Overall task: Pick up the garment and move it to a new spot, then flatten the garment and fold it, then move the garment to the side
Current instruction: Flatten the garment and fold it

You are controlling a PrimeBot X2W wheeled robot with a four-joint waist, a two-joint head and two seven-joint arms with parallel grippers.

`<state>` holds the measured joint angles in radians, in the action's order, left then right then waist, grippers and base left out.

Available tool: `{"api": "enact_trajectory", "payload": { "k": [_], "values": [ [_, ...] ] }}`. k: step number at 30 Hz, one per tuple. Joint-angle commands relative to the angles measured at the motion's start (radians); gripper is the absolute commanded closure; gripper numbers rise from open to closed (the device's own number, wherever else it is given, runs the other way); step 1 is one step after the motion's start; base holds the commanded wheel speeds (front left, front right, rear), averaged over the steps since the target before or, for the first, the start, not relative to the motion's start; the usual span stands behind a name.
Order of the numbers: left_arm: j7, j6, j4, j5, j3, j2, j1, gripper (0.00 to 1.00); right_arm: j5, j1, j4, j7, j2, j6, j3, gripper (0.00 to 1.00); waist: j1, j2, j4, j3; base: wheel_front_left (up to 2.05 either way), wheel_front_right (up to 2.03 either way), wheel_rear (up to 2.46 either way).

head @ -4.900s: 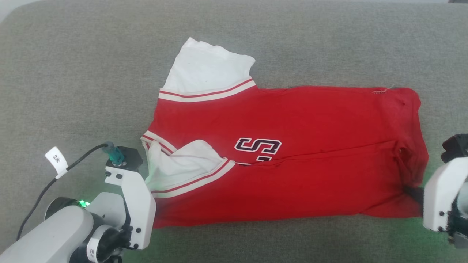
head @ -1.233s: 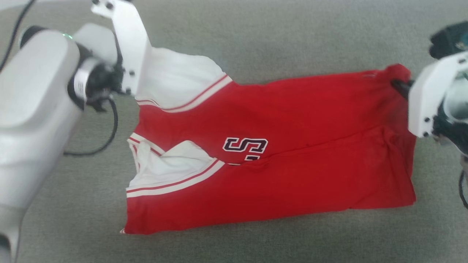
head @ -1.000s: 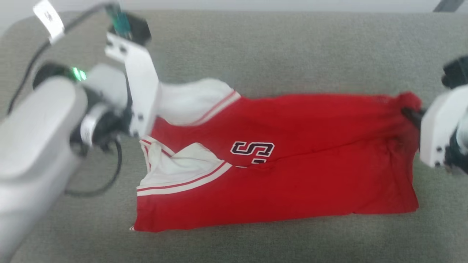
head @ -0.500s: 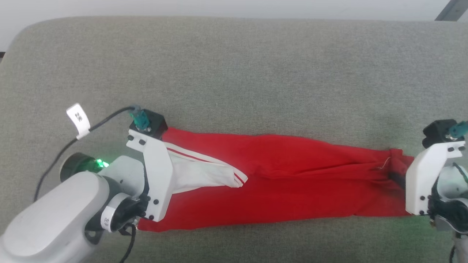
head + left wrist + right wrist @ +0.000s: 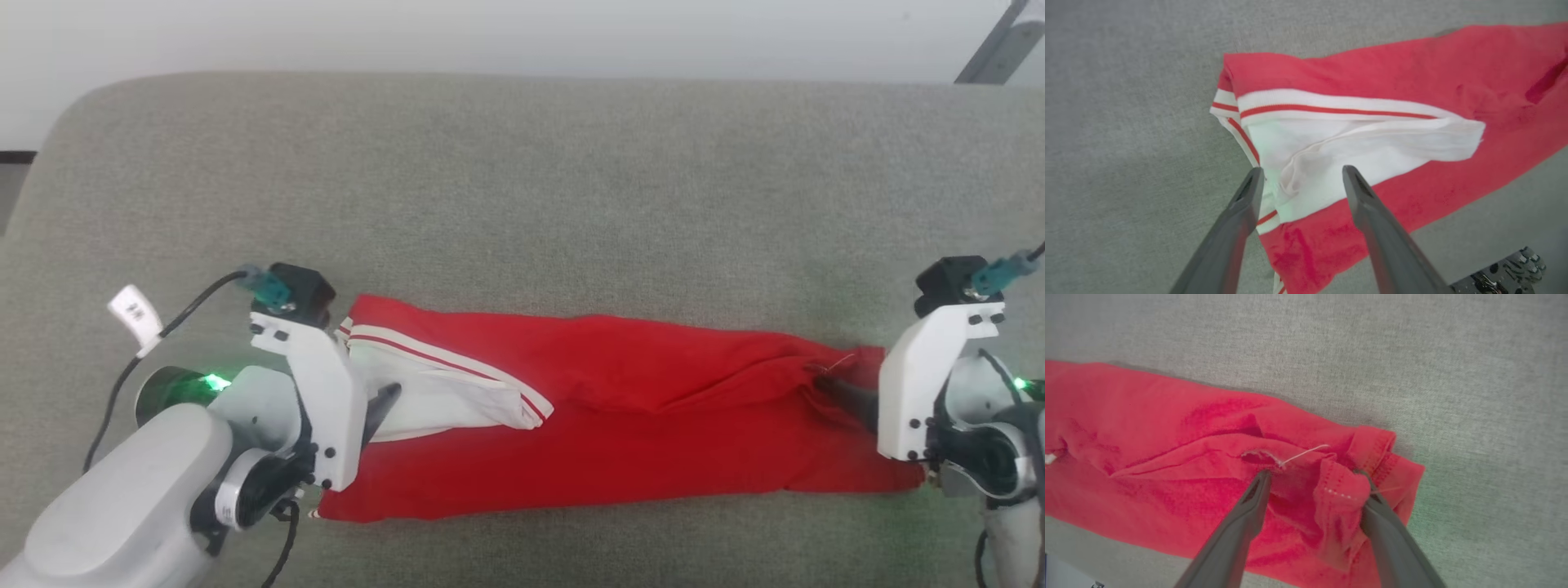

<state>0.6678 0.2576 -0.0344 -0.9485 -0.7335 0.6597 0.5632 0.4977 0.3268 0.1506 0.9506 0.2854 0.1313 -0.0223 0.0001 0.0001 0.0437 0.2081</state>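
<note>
Garment [image 5: 620,441] lay lower centre on the grey cushion [image 5: 522,204] — a long red folded band, white striped sleeve at left end. Left gripper [image 5: 1300,175] and right gripper [image 5: 1314,473] spread wide, clamping nothing — cloth loose between fingers.

The shirt [image 5: 637,449] is seen as soft, matt knit cloth, with ribbed trim [image 5: 1331,109] and a loose thread [image 5: 1306,451] at a stitched hem. The cushion [image 5: 522,180] is covered in coarse, matt grey weave. The fingers [image 5: 1233,237] of the left gripper [image 5: 1302,169] are finished smooth, dark and matt, and the bracket [image 5: 326,400] is made of smooth white plastic.
</note>
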Motion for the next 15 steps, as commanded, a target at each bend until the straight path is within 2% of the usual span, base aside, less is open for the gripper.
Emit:
{"api": "enact_trajectory", "payload": {
  "k": [1, 6, 10, 15],
  "values": [
    [-0.027, -0.005, 0.005, 0.002, 0.01, 0.001, -0.021, 0.0, 0.007, -0.012, -0.006, -0.001, 0.002, -0.001, -0.006, 0.0, -0.0001, -0.0001, 0.005, -0.009, 0.0, 0.0, 0.0],
    [-0.189, -0.01, 0.029, 0.024, 0.065, 0.018, -0.075, 0.0, 0.016, -0.03, -0.038, 0.009, 0.012, -0.001, -0.041, 0.0, -0.0001, -0.0001, 0.015, -0.025, 0.0, 0.0, 0.0],
    [-0.357, -0.01, 0.045, 0.069, 0.111, 0.033, -0.126, 0.0, 0.013, -0.043, -0.057, 0.022, 0.013, -0.001, -0.085, 0.0, -0.0001, -0.0001, 0.027, -0.03, 0.0, 0.0, 0.0],
    [-0.564, 0.018, 0.028, 0.102, 0.174, 0.029, -0.2, 0.0, 0.015, -0.063, -0.074, 0.052, 0.02, -0.001, -0.157, 0.0, -0.0001, -0.0001, 0.053, -0.024, 0.0, 0.0, 0.0]
  ]
}}
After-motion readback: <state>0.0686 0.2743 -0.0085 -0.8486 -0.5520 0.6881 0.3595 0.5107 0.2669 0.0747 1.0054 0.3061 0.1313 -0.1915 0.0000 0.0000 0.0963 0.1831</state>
